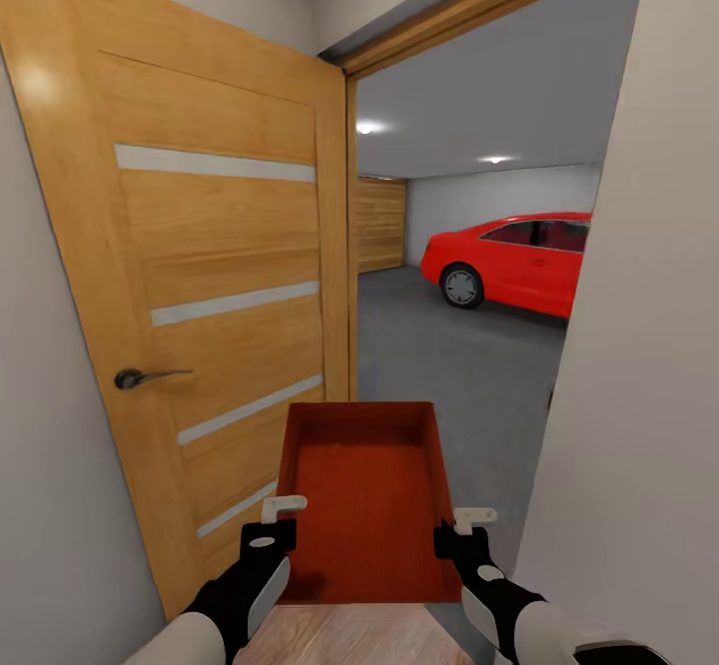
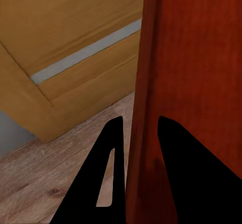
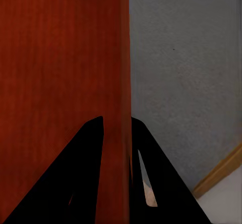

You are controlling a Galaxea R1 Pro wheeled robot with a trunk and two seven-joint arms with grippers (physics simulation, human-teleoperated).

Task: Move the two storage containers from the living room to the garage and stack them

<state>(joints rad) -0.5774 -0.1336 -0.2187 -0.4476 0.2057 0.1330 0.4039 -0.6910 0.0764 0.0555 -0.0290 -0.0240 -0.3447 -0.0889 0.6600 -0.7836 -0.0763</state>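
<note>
**Container carried at garage doorway**

Door (image 1: 190, 276): wooden, open, at left, with handle (image 1: 150, 377).
Left gripper (image 1: 283, 510): clamped on the container's left wall, one finger (image 2: 113, 173) on each side.
Container (image 1: 364, 505): red-orange, open-topped, held level between both grippers above the wood floor's (image 1: 345, 640) edge.
Right gripper (image 1: 472, 523): clamped on the right wall.
Garage floor (image 1: 449, 365): dark grey, ahead.
Car (image 1: 514, 261): red, far right.
Wall (image 1: 639, 395): close at right.
</note>
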